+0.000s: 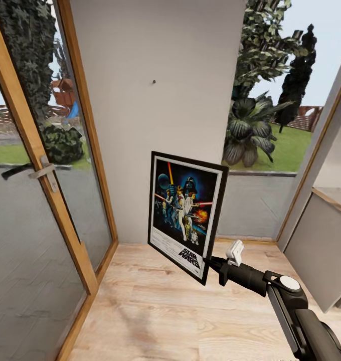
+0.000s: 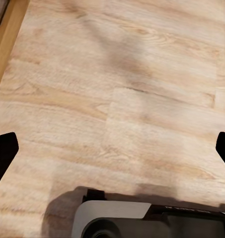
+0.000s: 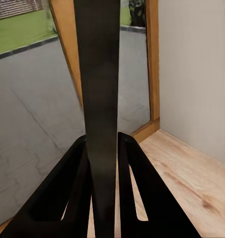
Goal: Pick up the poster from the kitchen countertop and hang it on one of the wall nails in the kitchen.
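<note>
The right gripper (image 1: 210, 264) is clamped on the poster (image 1: 186, 213) at its lower right corner; in the right wrist view the 2 fingers (image 3: 129, 193) press either side of the dark frame edge, which runs straight away from the camera. The poster is carried clear of the floor (image 1: 155, 311), long axis near upright and leaning slightly, artwork facing the robot, its bulk above and to the left of the gripper. The right arm (image 1: 291, 306) reaches forward and to the left from the lower right, forearm roughly level.

The left gripper (image 2: 112, 148) points down at the floor with its fingertips spread wide and nothing between them.

Beyond the poster stands the wall (image 1: 160, 100). The nail (image 1: 154, 80) sits well above the poster's top edge and well left of the gripper. Judgement: the coming move requires a lift and a forward advance to the wall.
</note>
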